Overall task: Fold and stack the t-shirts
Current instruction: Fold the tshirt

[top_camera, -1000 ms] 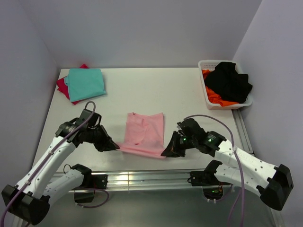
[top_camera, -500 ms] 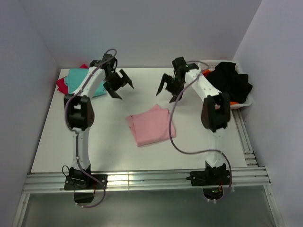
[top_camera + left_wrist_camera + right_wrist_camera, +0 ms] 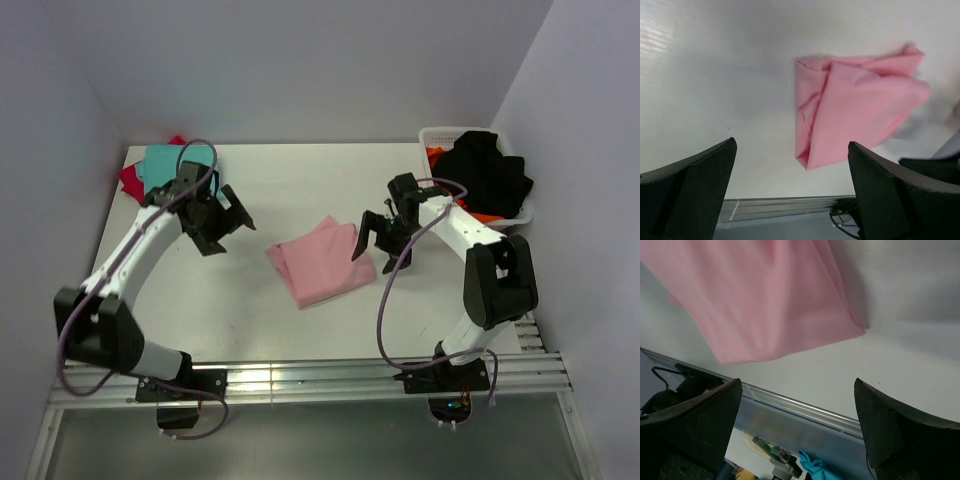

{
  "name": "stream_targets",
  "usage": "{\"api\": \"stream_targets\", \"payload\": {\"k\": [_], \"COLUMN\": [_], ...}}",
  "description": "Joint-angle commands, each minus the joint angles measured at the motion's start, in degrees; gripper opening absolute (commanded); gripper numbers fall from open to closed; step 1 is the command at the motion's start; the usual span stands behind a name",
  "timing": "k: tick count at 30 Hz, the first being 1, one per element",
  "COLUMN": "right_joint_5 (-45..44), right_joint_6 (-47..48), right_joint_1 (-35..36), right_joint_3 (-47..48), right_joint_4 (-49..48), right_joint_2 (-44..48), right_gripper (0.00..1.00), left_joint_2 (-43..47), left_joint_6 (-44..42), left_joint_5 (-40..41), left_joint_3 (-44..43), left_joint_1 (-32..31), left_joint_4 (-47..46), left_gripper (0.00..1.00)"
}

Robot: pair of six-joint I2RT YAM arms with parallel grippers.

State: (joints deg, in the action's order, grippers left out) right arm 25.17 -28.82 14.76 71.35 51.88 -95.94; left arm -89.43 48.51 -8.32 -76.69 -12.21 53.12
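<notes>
I've got the white desk [image 3: 300, 180] in view, with a white basket [image 3: 436, 132] of black and orange clothes at its far right. The pink t-shirt [image 3: 322, 262] lies folded mid-desk, a bit skewed. At far left the teal t-shirt [image 3: 162, 160] sits on the red t-shirt [image 3: 128, 181]. My left fingers [image 3: 695, 185] are spread wide and holding nothing, left of the pink one. My right fingers [image 3: 700, 420] are spread too, just right of it.

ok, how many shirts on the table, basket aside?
3. Pink shirt mid-table; teal shirt at the far-left corner, lying on the red shirt. More may be hidden under that stack or in the basket.
</notes>
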Motion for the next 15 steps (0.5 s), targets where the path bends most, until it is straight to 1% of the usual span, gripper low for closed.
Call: {"api": "stream_targets", "payload": {"k": [1,2,3,4,6,7,10,11,15], "right_joint_5": [-0.81,-1.26,-1.78,-2.14,-1.88,-1.96,-2.31,-2.93,-5.47], "right_joint_6": [1.13,1.22,1.13,0.96,0.17,-0.01,-0.19,0.16,2.44], "right_joint_1": [-0.17,-0.17,-0.26,-0.35,-0.53,-0.53,-0.61,-0.61,-0.70], "right_joint_3": [-6.92,-8.15,-9.12,-10.95,-13.42,-14.04,-15.28,-15.28,-15.72], "right_joint_4": [-7.67,-7.76,-7.84,-8.02,-8.37,-8.37,-6.88,-5.22,-0.82], "right_joint_2": [4.26,5.14,6.80,7.86,11.02,12.43,17.00,18.84,22.36], "right_gripper": [1.00,1.00,1.00,1.00,1.00,1.00,1.00,1.00,1.00], "left_joint_2": [8.99,13.10,14.79,16.37,19.27,19.55,17.28,15.36,12.18], "left_joint_6": [3.42,5.43,6.67,8.08,11.25,12.04,13.53,14.06,16.08], "left_joint_5": [2.17,1.38,-0.02,-2.38,-2.67,-2.15,1.10,1.46,3.74], "left_joint_3": [12.82,16.18,19.44,25.82,31.13,34.72,37.74,38.10,38.89], "left_joint_1": [-5.26,-6.07,-6.86,-7.47,-7.92,-8.79,-10.64,-10.91,-12.84], "left_joint_4": [-7.40,-13.51,-16.88,-20.31,-30.48,-33.06,-37.82,-38.96,-44.94], "left_gripper": [0.99,1.00,1.00,1.00,1.00,0.99,1.00,1.00,1.00]}}
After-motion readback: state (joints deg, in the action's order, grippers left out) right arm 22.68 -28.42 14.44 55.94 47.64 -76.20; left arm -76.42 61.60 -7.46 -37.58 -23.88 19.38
